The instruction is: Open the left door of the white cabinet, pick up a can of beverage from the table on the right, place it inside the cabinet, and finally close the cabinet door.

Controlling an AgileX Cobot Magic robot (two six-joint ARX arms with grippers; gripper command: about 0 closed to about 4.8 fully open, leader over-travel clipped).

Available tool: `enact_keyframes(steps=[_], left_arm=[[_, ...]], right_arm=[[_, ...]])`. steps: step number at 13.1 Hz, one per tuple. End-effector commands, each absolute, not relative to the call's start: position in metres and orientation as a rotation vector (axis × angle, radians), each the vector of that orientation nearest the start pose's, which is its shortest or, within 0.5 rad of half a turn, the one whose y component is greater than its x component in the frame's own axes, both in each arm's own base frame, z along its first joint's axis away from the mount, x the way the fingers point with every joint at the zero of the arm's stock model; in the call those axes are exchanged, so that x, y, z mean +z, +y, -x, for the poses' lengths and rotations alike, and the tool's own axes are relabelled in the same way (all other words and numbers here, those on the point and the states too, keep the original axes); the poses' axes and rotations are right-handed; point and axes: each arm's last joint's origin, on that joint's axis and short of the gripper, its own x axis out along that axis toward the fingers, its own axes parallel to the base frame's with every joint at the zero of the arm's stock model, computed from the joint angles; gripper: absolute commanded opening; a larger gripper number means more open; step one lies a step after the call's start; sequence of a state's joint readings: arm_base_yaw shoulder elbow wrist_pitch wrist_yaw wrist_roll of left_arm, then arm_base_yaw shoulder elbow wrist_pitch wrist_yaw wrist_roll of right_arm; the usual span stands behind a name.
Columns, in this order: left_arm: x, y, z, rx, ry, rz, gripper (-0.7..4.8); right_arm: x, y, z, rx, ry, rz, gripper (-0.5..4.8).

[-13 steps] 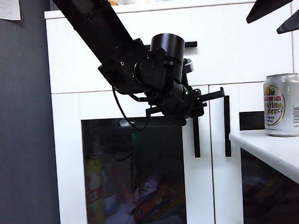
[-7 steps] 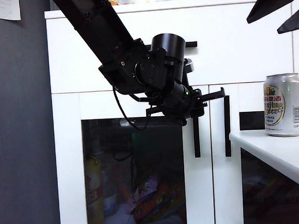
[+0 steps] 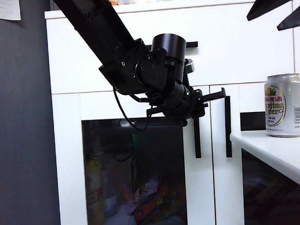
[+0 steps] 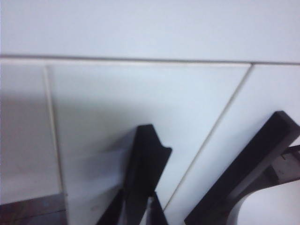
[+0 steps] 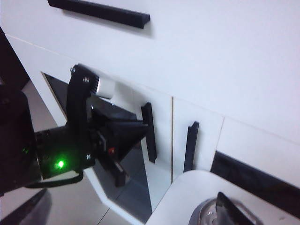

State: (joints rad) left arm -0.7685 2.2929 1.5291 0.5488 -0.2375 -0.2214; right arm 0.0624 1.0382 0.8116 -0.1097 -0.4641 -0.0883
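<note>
The white cabinet (image 3: 88,55) fills the exterior view, and its left door (image 3: 132,168) with the dark glass pane lies flush with the front. My left gripper (image 3: 199,103) reaches across to that door's vertical black handle (image 3: 197,138) and is shut on its upper end. The left wrist view shows the same handle (image 4: 145,168) close up. The can of beverage (image 3: 284,105) stands upright on the table (image 3: 271,147) at the right. My right gripper (image 3: 263,27) hangs open above and left of the can. Both black fingers show above the can's top (image 5: 206,216).
The right door's handle (image 3: 228,126) runs next to the gripped one. The black drawer handle (image 5: 98,14) sits higher up. A grey wall (image 3: 21,123) bounds the cabinet's left side. Behind the glass stand a yellow bottle (image 3: 93,189) and coloured packets (image 3: 153,197).
</note>
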Motion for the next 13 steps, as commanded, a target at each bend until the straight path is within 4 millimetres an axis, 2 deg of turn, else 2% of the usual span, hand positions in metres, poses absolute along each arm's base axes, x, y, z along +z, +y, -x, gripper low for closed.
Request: enact_keyframes(steps=[1, 5, 12, 13], left_arm=[[0.163, -0.356, -0.363, -0.582, 0.229, 0.153, -0.05], [0.164, -0.356, -0.363, -0.583, 0.226, 0.155, -0.05], [0.173, -0.362, -0.356, -0.616, 0.108, 0.217, -0.05], [0.174, -0.364, -0.35, -0.618, 0.06, 0.243, -0.05]], right_arm=[[0.309, 0.027, -0.226, 0.532, 0.261, 0.031, 4.79], [0.31, 0.027, -0.226, 0.532, 0.247, 0.033, 4.79], [0.312, 0.027, -0.226, 0.532, 0.234, 0.036, 4.79], [0.312, 0.027, -0.226, 0.532, 0.234, 0.036, 4.79]])
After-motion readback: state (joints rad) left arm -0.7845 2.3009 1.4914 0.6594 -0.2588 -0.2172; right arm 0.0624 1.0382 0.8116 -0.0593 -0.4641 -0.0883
